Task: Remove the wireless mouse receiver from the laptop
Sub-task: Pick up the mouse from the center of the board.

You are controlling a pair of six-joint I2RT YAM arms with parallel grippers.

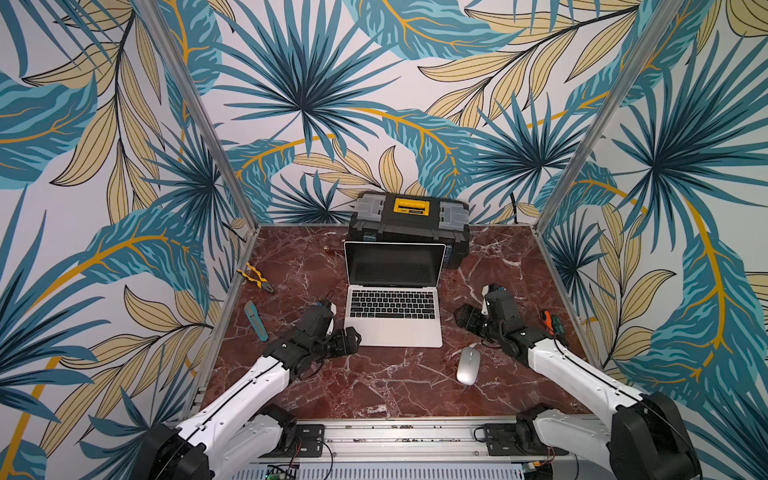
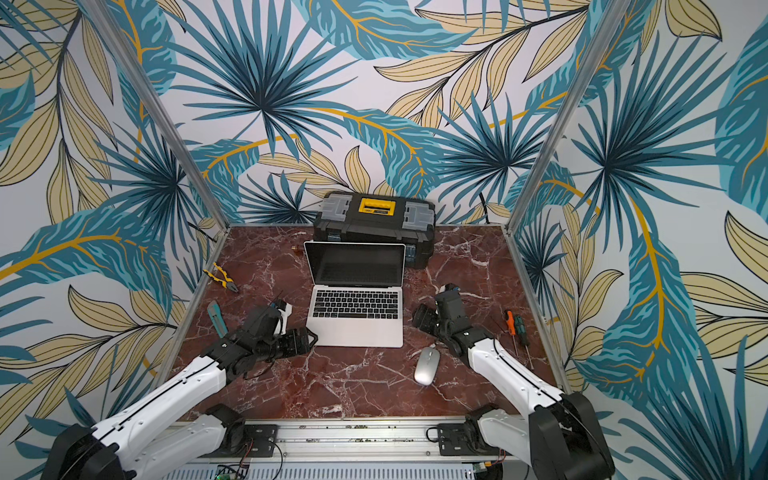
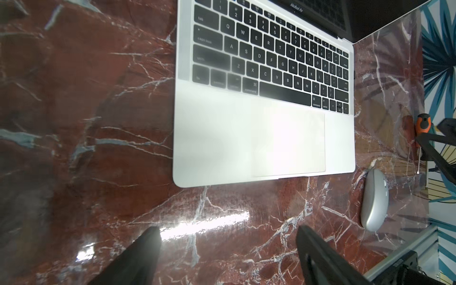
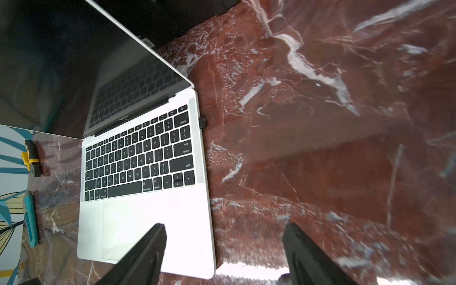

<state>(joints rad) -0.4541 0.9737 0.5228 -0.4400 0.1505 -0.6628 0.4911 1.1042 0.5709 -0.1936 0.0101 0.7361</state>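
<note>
A red marble desk (image 1: 374,395) carries an open laptop (image 1: 392,328). Behind the laptop stands a black toolbox (image 1: 409,224); left of it lie pliers (image 1: 255,278) and a utility knife (image 1: 255,320); right of it, a silver mouse (image 1: 468,365) and two screwdrivers (image 2: 515,328).

- The left arm (image 1: 266,376) and the right arm (image 1: 582,370) each had a long white link with a smooth, rounded shell.
- A thin black cable (image 1: 232,393) ran along each white link.
- The wrist blocks (image 1: 311,330) were black and angular, each with a small white mark.
- The shoulder housings (image 1: 648,436) were big, black and round.
- The left gripper (image 3: 227,230) and the right gripper (image 4: 224,227) had black matte fingers (image 3: 140,256).
</note>
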